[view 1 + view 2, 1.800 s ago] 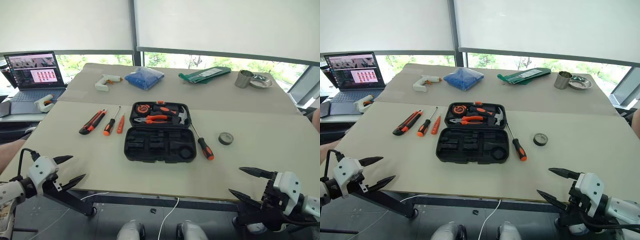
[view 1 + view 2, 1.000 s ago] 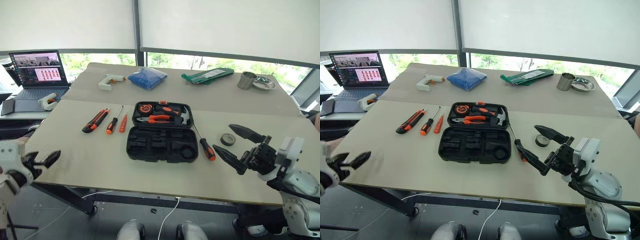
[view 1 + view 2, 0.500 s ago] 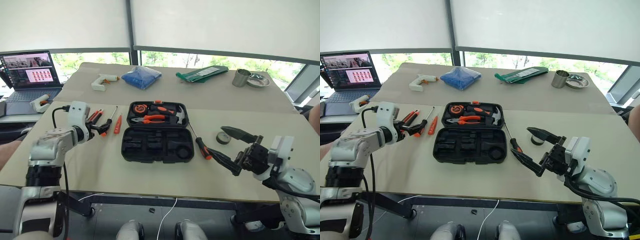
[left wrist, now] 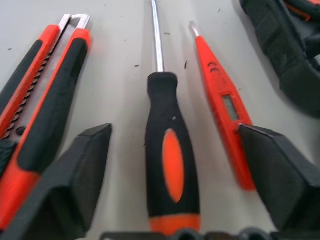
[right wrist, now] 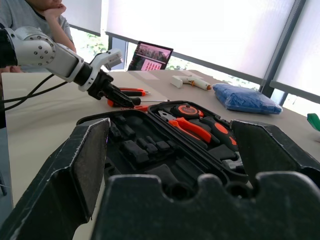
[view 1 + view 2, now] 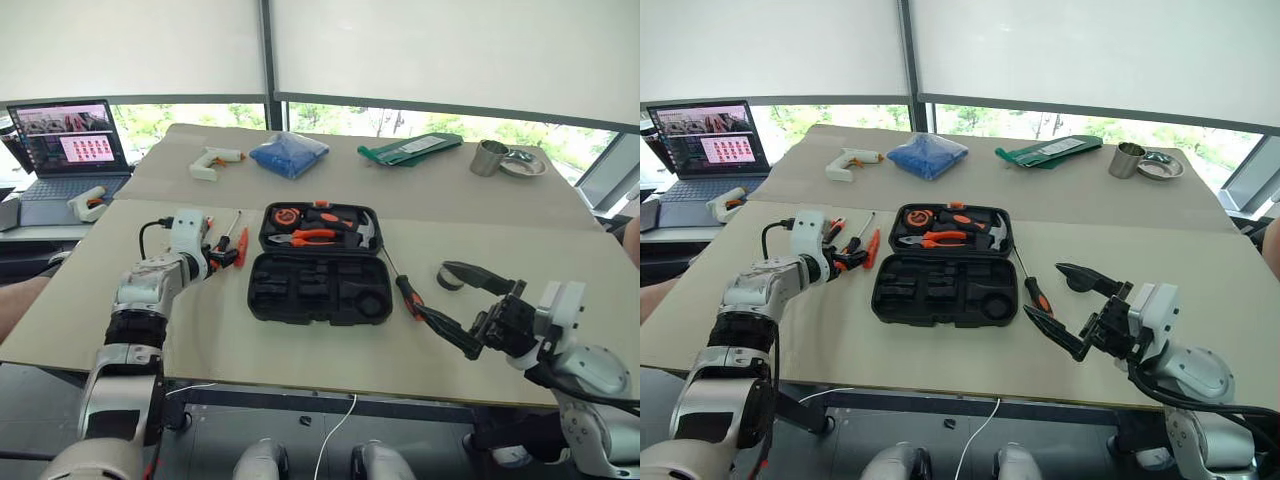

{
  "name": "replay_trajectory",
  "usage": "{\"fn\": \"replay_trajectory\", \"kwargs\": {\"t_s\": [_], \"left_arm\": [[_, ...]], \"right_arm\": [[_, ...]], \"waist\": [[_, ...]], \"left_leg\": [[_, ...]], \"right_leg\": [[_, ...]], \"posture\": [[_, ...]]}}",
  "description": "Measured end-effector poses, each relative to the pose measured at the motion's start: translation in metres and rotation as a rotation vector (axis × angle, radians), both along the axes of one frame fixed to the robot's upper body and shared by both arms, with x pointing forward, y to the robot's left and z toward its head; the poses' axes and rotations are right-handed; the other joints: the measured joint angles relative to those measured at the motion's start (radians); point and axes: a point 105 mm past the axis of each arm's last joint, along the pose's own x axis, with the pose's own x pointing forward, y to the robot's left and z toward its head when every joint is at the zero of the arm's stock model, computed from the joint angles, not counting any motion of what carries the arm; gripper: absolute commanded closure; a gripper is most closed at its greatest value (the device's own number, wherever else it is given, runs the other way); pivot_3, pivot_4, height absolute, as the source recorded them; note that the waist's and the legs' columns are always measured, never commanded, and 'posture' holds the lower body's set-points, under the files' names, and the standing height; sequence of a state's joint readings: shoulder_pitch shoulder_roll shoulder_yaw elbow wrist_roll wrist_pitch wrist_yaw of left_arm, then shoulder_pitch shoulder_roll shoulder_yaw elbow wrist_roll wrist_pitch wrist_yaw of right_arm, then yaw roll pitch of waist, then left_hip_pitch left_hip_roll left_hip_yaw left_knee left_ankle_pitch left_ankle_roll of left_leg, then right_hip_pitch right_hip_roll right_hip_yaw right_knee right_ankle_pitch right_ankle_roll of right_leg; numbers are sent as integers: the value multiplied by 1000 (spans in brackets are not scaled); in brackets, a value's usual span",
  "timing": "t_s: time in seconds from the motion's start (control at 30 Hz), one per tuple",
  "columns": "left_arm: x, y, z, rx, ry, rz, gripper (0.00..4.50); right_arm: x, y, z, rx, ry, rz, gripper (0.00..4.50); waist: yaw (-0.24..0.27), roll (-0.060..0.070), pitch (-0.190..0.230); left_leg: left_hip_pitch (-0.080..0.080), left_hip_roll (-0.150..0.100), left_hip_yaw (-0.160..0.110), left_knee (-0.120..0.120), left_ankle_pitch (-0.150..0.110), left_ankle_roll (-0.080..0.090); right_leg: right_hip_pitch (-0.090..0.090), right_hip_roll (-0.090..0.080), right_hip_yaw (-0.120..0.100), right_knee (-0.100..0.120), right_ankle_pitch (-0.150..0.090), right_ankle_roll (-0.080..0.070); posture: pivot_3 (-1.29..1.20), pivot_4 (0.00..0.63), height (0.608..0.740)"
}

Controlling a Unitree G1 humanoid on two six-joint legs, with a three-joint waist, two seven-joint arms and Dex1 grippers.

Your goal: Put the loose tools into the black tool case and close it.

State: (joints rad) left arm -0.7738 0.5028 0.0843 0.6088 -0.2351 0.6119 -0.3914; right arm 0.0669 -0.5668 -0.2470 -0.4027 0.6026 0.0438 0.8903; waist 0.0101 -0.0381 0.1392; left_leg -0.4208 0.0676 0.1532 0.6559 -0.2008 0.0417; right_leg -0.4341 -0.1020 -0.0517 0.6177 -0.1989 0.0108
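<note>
A big table covered in tan paper fills the room in front of tall windows with white blinds pulled most of the way down. Green trees show under the blinds.

The black tool case lies open in the middle of the table. Its far half holds orange-handled pliers and a hammer. Its near half has bare slots.

Just to the left of the case lie three loose tools side by side: a utility knife, a small screwdriver with a black and orange handle, and a thin orange screwdriver. The left gripper is low over them. Its two black fingers are apart, one on each side of the black and orange handle, not squeezing it.

A longer screwdriver lies just right of the case. A small dark tape roll sits a bit farther right. The right gripper hangs above the table's near edge, close to them, with its fingers spread wide and nothing between them.

At the far side of the table are a white glue gun, a blue bag, a green pouch, a metal cup and a metal dish. A laptop with its screen on sits on a side desk to the left, with another glue gun beside it. A person sits over there, chin on hand.
</note>
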Motion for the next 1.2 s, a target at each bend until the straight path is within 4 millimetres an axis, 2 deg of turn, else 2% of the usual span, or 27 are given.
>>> {"fn": "replay_trajectory", "kwargs": {"t_s": [0.17,0.2,0.67,0.73,0.8,0.9,0.97,1.03,1.07,1.1,1.2], "left_arm": [[-1,6,-6,-6,17,25,3408],[-1,6,-6,-8,17,24,3599],[-3,12,-2,-67,-45,27,3607],[-1,11,7,-116,-109,11,3607],[-2,11,23,-162,-218,-34,3607],[-9,8,51,-122,-363,-153,3607],[-24,-9,75,34,-474,-394,3607],[-37,-38,91,199,-538,-655,3607],[-44,-59,95,291,-562,-804,3607],[-46,-68,94,326,-564,-864,3607],[-50,-97,72,479,-502,-1080,3607]], "right_arm": [[0,-1,-1,4,6,-10,0],[0,-1,-1,5,6,-11,0],[1,7,-3,12,13,11,0],[1,7,-3,12,13,12,0],[0,6,-4,13,17,9,0],[-1,4,-6,13,25,0,0],[-3,-2,-6,5,31,-15,0],[-3,-5,-3,-18,22,-16,0],[-3,-5,0,-30,18,-8,0],[-3,-5,1,-31,16,-2,0],[0,-3,6,-36,22,28,0]], "waist": [[0,0,0],[0,0,0],[1,0,0],[1,0,0],[0,-1,0],[0,-1,1],[0,0,1],[7,0,1],[13,0,1],[15,0,1],[14,0,1]], "left_leg": [[-3,0,-1,5,-1,1],[-3,0,-1,5,-1,1],[-4,0,-2,5,-1,1],[-4,0,-2,5,-1,1],[-4,0,-2,5,-1,1],[-4,0,-2,5,-1,1],[-5,0,-2,5,-1,1],[-4,-1,-2,5,-2,0],[-4,-2,-2,5,-4,-4],[-4,-2,-2,5,-4,-4],[-4,-4,-2,7,-2,-1]], "right_leg": [[-3,0,0,5,0,0],[-3,0,0,6,0,0],[-3,-1,-1,6,-1,0],[-3,-1,-1,6,0,0],[-3,-1,-1,6,-1,0],[-3,-1,-1,6,-1,0],[-4,-2,-1,6,-1,0],[-3,-4,-3,6,-2,-3],[-2,-5,-3,5,-4,-6],[-2,-6,-3,6,-4,-6],[-1,-6,-3,6,-4,-5]], "posture": [[0,150,739],[0,150,739],[0,150,739],[0,150,739],[0,150,739],[0,150,739],[0,150,739],[0,150,739],[0,150,739],[0,150,739],[0,150,739]]}}
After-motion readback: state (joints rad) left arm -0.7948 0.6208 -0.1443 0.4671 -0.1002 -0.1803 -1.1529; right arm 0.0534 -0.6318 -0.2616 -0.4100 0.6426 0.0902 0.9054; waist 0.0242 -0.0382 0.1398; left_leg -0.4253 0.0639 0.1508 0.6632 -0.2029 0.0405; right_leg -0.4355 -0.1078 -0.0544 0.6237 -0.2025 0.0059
